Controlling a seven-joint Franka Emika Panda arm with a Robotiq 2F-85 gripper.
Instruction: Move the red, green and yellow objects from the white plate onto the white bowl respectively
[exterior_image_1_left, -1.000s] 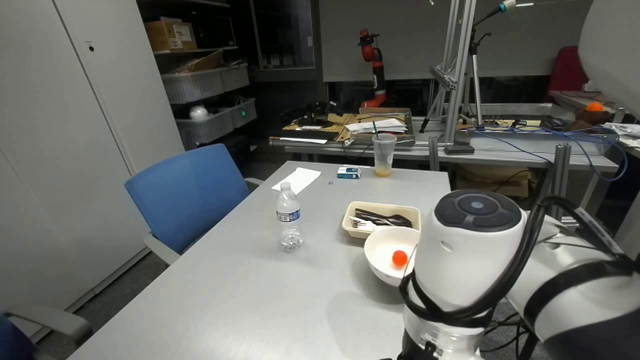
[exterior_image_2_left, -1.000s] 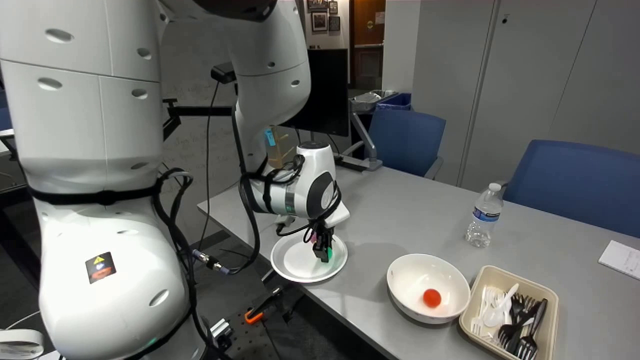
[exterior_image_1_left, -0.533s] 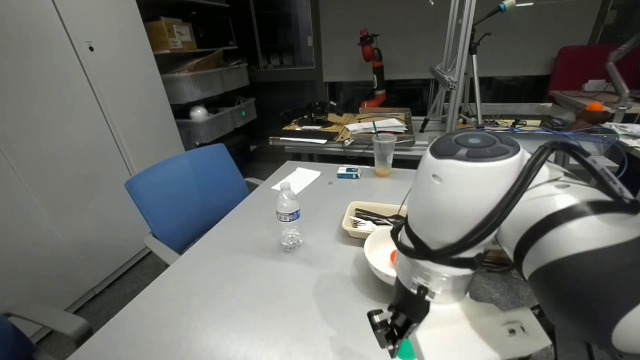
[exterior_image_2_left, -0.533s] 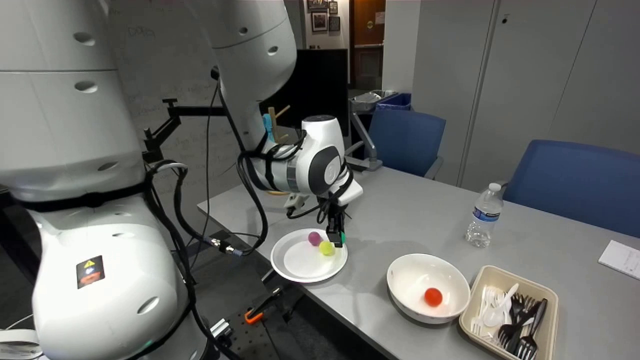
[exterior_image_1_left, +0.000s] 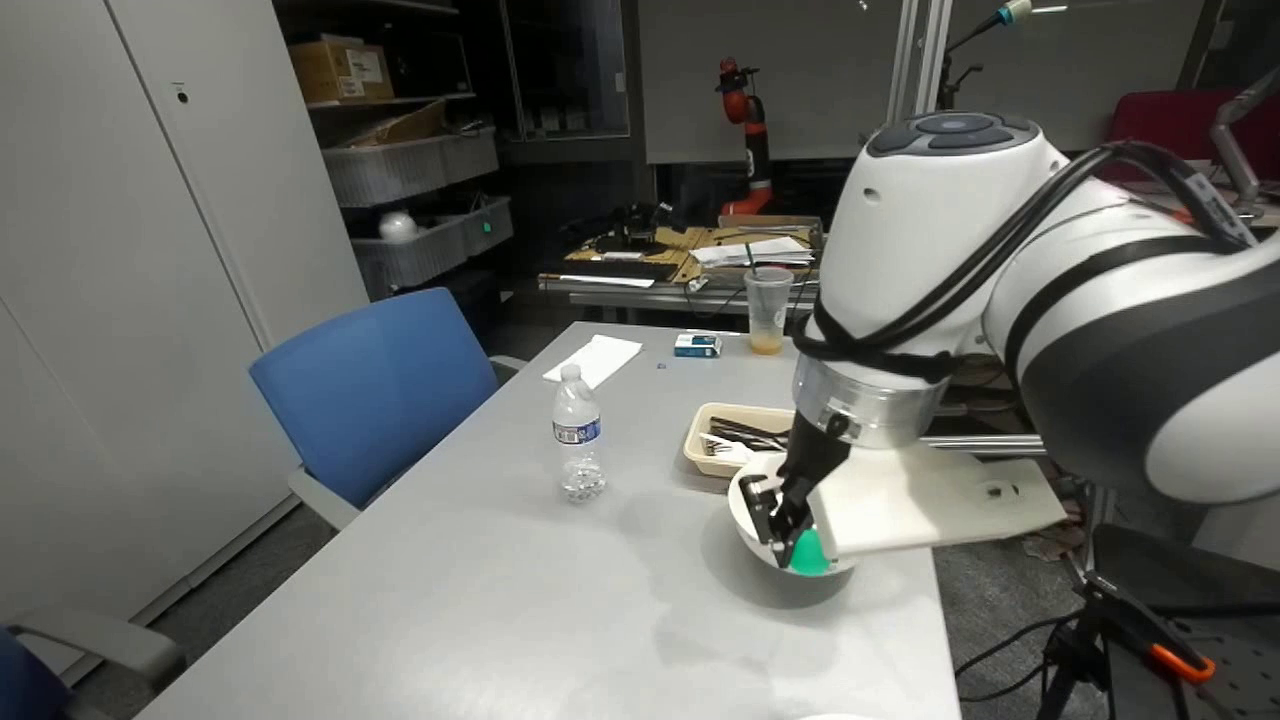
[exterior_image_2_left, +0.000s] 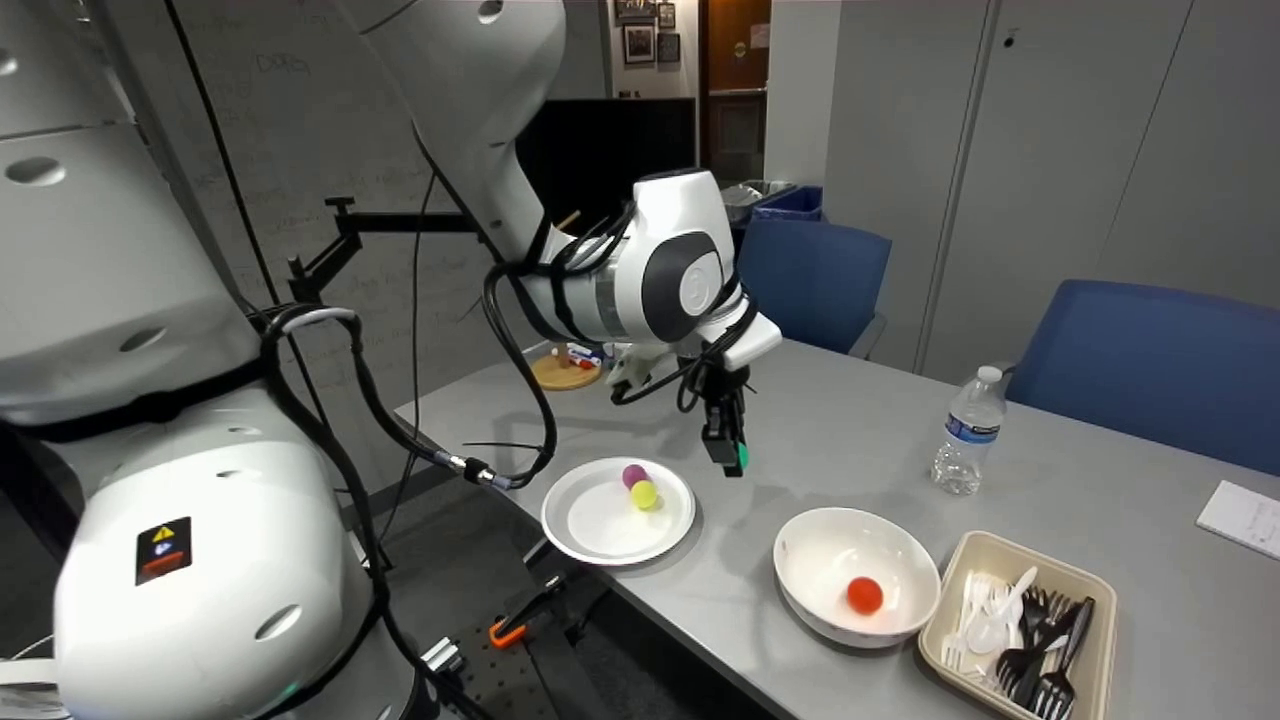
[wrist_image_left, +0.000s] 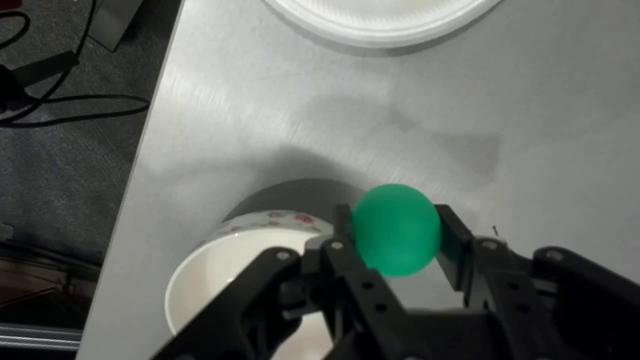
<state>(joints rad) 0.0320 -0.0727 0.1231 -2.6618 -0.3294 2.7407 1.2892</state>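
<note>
Green ball (wrist_image_left: 395, 232), right of centre in the wrist view, is clasped in the gripper (wrist_image_left: 396, 225); I judge it best centred over the white bowl (wrist_image_left: 220, 270), lower left, and lowered before release.

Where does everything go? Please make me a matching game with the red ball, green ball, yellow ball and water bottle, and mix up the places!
Things
1. red ball
2. green ball
3. yellow ball
4. water bottle

Places
A. on the white plate, beside a purple ball
B. standing upright on the grey table
C. inside the white bowl
D. held in the gripper

Right pairs: 1-C, 2-D, 3-A, 4-B
</note>
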